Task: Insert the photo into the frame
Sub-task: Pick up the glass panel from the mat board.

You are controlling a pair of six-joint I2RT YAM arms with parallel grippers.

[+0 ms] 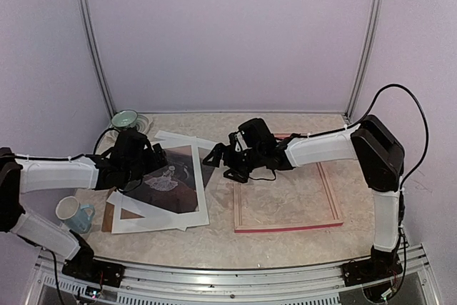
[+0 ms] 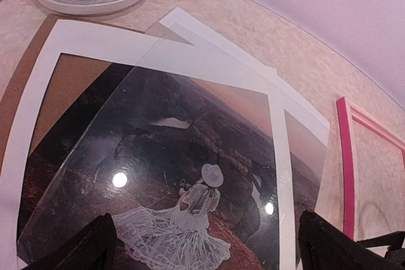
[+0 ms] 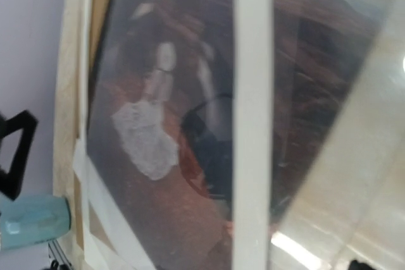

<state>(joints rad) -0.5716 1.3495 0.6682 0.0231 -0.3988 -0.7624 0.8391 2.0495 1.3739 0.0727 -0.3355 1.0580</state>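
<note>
Both left fingers (image 2: 88,248) and right fingers (image 1: 214,156) gape wide, holding nothing.

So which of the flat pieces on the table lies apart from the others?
The frame, with its pink rails, lies by itself on the right; the photo, white mat and brown backing board overlap in one pile on the left.

Plain lilac walls (image 1: 228,33) filling the top half, metal posts (image 1: 93,41) upper left and upper right, mottled beige tabletop (image 1: 285,241) below, aluminium rail (image 1: 235,275) along the bottom edge. Soft, even light.
</note>
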